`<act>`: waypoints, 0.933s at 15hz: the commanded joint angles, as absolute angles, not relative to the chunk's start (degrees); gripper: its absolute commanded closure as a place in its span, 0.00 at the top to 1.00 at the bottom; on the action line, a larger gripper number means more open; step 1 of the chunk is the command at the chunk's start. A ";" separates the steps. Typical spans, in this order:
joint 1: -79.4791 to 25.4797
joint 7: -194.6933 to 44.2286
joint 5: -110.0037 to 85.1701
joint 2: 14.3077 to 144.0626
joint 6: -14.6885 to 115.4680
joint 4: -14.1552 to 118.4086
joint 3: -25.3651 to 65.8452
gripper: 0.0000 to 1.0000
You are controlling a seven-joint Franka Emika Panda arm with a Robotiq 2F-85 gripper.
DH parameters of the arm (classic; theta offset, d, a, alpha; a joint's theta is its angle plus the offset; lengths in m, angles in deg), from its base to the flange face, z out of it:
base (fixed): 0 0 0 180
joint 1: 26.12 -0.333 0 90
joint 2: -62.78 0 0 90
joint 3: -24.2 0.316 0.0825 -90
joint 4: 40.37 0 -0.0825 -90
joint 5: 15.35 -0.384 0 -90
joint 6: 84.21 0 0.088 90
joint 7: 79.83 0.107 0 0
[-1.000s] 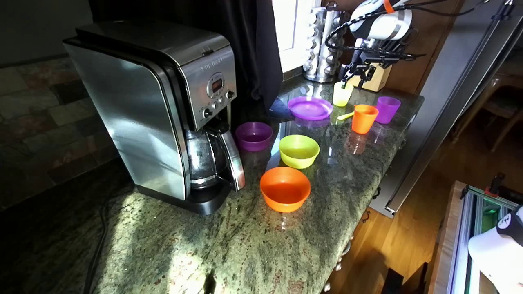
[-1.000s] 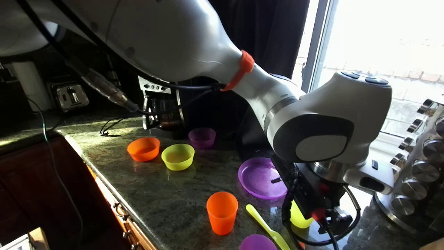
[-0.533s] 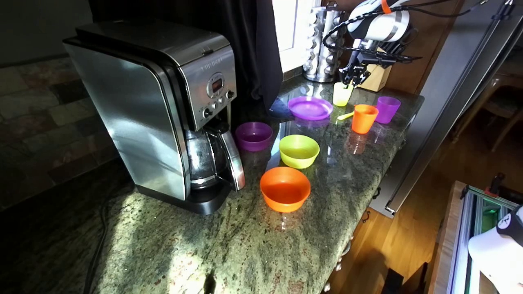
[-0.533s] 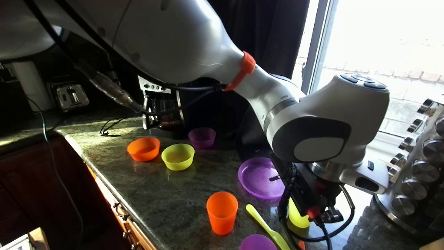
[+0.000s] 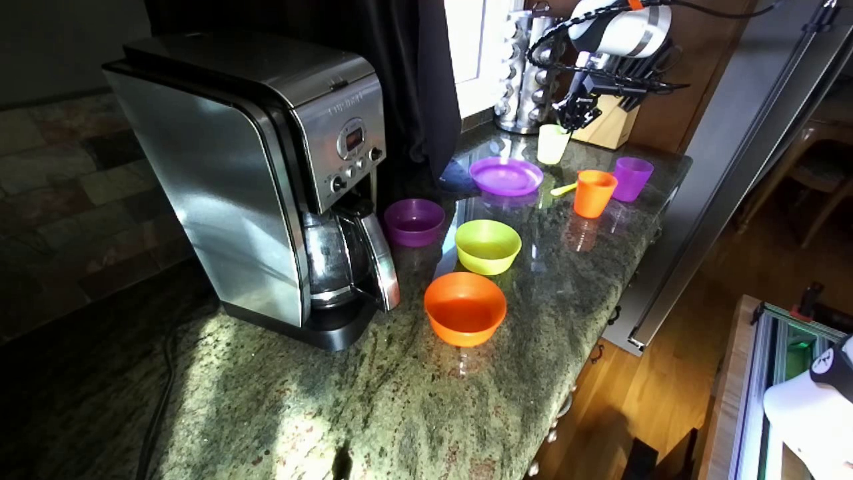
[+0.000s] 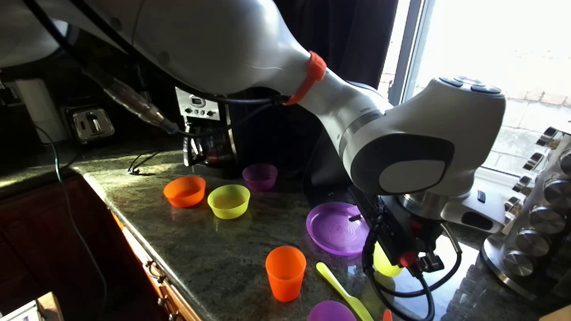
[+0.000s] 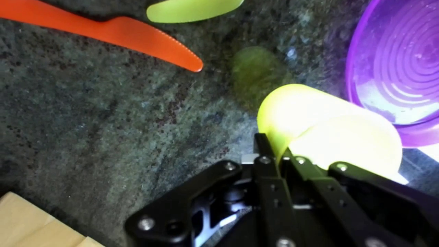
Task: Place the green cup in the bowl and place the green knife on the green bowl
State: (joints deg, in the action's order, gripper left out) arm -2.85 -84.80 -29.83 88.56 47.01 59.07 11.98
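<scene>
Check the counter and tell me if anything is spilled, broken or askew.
Nothing stands out: no spill or damage shows. The green bowl and orange cup stand upright, and the green knife lies flat. The end effector pinches the green cup by its wall, which looks like an ordinary grasp.

Three bowls (image 5: 488, 258); three cups (image 5: 552, 147); two plastic knives (image 7: 193, 10); one plate (image 5: 506, 177); one coffee maker (image 5: 256, 193); one toaster (image 6: 93, 125).

Nothing can be read with certainty: the lettering (image 5: 346, 104) on the coffee maker (image 5: 266, 173) (one line above its small display (image 5: 354, 139)) is too blurred to spell.
</scene>
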 commanded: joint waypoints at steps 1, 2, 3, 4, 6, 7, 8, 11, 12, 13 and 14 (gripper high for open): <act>-1.88 -88.87 -31.31 83.03 45.36 63.05 13.03 0.01; -1.92 -89.89 -31.40 81.73 45.11 63.94 13.10 0.01; -2.05 -91.14 -31.30 80.20 44.30 65.11 13.14 0.01; -2.25 -92.27 -31.14 79.02 43.28 66.05 13.10 0.01; -3.16 -94.38 -29.73 75.99 41.10 68.87 12.68 0.01; -3.55 -95.67 -29.37 74.41 40.28 70.43 12.58 0.01; -4.04 -96.57 -29.02 72.93 39.77 71.96 12.46 0.01; -5.83 -99.17 -27.86 68.53 40.61 76.88 12.35 0.01; -6.62 -100.06 -27.36 66.96 40.76 78.65 12.49 0.01; -7.42 -100.89 -26.59 65.72 40.64 80.06 12.58 0.01; -8.47 -101.02 -25.37 64.27 40.89 81.72 12.76 0.01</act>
State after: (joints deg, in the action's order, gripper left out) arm -6.11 -99.22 -28.36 70.39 40.34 74.73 12.57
